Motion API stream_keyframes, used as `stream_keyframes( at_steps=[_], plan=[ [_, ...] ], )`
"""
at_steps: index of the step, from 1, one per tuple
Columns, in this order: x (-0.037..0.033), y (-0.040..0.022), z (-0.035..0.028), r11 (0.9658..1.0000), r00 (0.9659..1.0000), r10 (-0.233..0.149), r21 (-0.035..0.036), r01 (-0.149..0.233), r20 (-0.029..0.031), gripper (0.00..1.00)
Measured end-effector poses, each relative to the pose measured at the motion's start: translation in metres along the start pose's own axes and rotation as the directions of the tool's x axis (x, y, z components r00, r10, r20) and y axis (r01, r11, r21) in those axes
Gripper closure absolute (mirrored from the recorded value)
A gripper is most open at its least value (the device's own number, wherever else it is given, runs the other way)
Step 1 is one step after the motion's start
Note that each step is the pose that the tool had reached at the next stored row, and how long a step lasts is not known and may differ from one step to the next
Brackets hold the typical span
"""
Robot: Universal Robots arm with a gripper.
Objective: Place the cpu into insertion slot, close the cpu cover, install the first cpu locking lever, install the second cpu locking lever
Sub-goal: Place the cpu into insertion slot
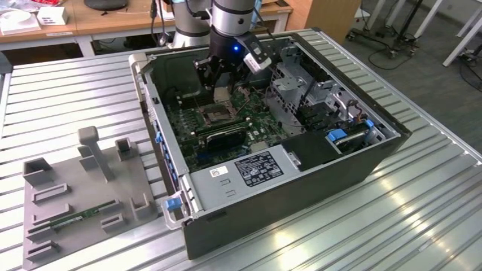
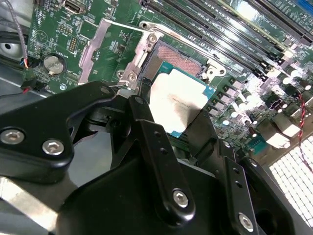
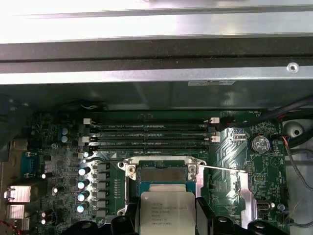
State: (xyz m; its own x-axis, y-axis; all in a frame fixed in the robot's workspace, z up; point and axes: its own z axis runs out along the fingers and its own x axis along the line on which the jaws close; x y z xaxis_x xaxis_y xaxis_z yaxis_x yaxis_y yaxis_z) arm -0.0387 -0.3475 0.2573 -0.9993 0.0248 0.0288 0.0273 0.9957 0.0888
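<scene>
Inside the computer case (image 1: 249,226), the gripper (image 2: 173,113) was clamped on the cpu (image 2: 178,98) by two opposite edges; it hung just above the insertion slot (image 2: 176,56), partly overlapping it, not yet seated (the cpu cover (image 2: 93,46) stood swung open alongside).

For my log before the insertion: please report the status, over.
Status: pincer shut on cpu. It hangs over the insertion slot, not yet seated. The cpu cover stands open; nothing in the way.
</scene>
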Motion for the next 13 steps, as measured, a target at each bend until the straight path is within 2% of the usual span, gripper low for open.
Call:
stream_keyframes(
  at_steps=[9,13],
  plan=[
    [0.0000,0.0000,0.0004,1.0000,1.0000,0.005,-0.0003,-0.005,0.0006,0.46],
    [0.0000,-0.0001,0.0015,0.9978,0.9978,0.066,-0.0021,-0.066,0.0058,0.46]
  ],
)
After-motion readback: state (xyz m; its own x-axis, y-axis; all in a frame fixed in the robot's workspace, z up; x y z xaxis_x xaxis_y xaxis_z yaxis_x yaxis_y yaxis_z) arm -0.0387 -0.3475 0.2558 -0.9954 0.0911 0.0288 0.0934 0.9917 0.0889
